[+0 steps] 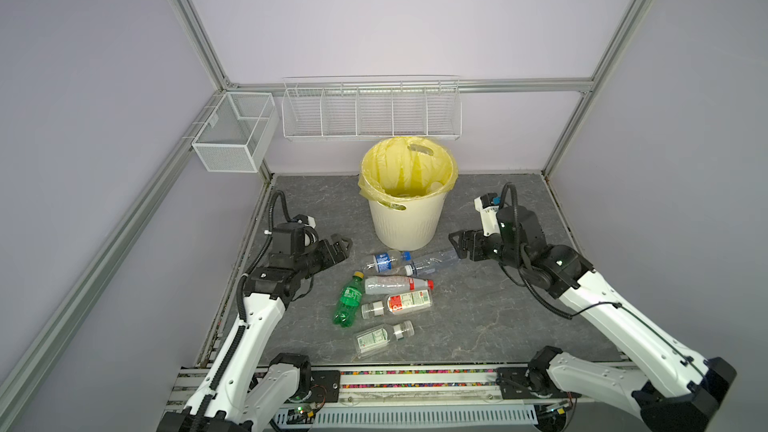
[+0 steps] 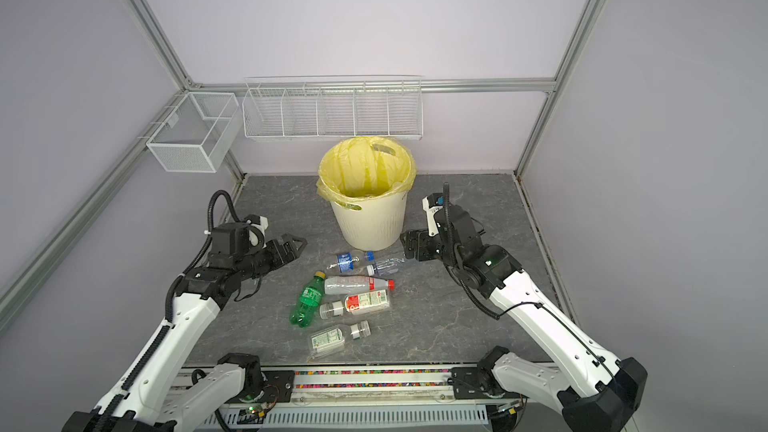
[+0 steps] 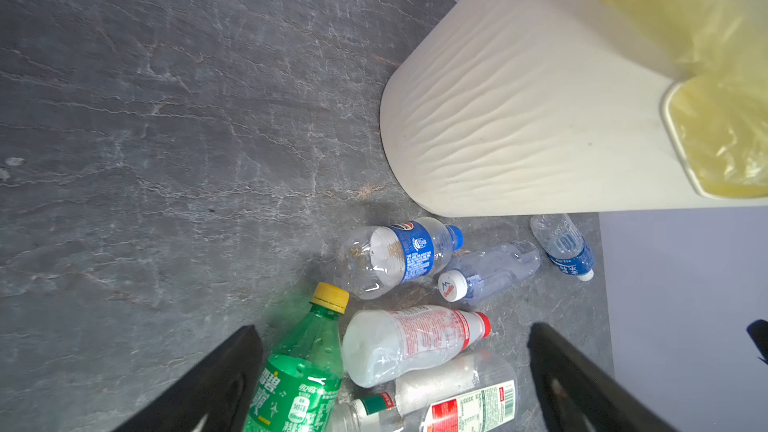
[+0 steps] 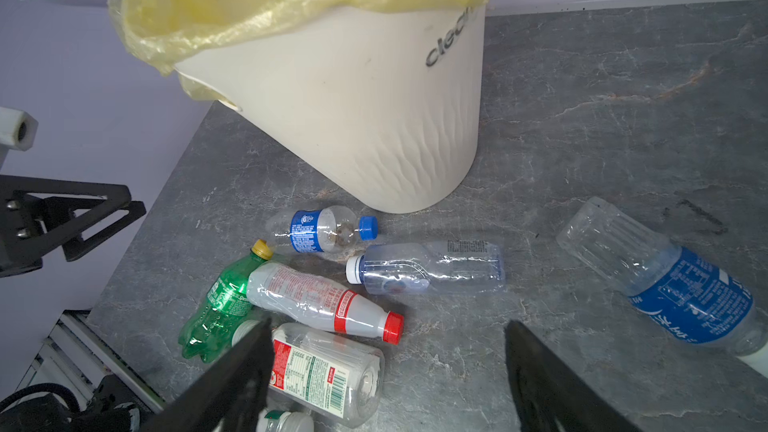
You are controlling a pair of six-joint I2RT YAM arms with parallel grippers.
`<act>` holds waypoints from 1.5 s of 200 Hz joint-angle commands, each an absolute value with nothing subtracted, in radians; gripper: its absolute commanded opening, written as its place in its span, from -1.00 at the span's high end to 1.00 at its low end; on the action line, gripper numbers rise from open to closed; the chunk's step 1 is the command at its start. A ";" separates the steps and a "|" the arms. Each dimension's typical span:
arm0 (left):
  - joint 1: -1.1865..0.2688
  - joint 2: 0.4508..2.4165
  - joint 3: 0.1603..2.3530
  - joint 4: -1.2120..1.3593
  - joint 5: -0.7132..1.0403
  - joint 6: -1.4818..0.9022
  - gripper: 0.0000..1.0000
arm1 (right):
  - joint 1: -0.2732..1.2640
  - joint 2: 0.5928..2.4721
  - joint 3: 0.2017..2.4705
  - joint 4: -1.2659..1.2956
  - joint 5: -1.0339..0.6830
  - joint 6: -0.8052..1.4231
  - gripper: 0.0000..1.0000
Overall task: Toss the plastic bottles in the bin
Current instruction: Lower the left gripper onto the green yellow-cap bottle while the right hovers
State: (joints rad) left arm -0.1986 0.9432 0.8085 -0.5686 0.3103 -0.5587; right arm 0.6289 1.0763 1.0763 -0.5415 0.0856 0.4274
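Note:
The bin (image 1: 405,218) (image 2: 370,222) is a cream ribbed bucket with a yellow bag, standing at the back middle of the table. Several plastic bottles lie in front of it. Among them are a green one with a yellow cap (image 1: 349,299) (image 3: 299,376), a blue-capped one (image 1: 384,261) (image 4: 322,230), a clear white-capped one (image 1: 432,263) and a red-capped one (image 1: 397,284) (image 4: 328,305). Another blue-labelled bottle (image 4: 673,284) lies apart near the right arm. My left gripper (image 1: 345,245) (image 3: 392,328) hovers open left of the pile. My right gripper (image 1: 453,245) (image 4: 387,322) hovers open on the right. Both are empty.
One white wire basket hangs on the back frame, above and behind the bin, and another on the left frame. Walls close in the table on the left, back and right. A rail with the arm bases (image 1: 415,380) runs along the front edge.

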 commanded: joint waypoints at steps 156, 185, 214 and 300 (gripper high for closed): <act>-0.374 0.877 0.618 -0.528 0.187 -0.619 -1.00 | 0.625 1.009 0.938 -0.531 0.096 0.529 -0.76; -0.397 0.906 0.645 -0.564 0.178 -0.592 -0.98 | 0.627 0.996 0.912 -0.523 0.097 0.544 -0.76; -0.436 0.926 0.626 -0.572 0.148 -0.584 -0.96 | 0.626 0.996 0.905 -0.532 0.093 0.542 -0.76; -0.454 0.967 0.584 -0.564 0.157 -0.579 -0.77 | 0.627 1.005 0.899 -0.561 0.126 0.537 -0.76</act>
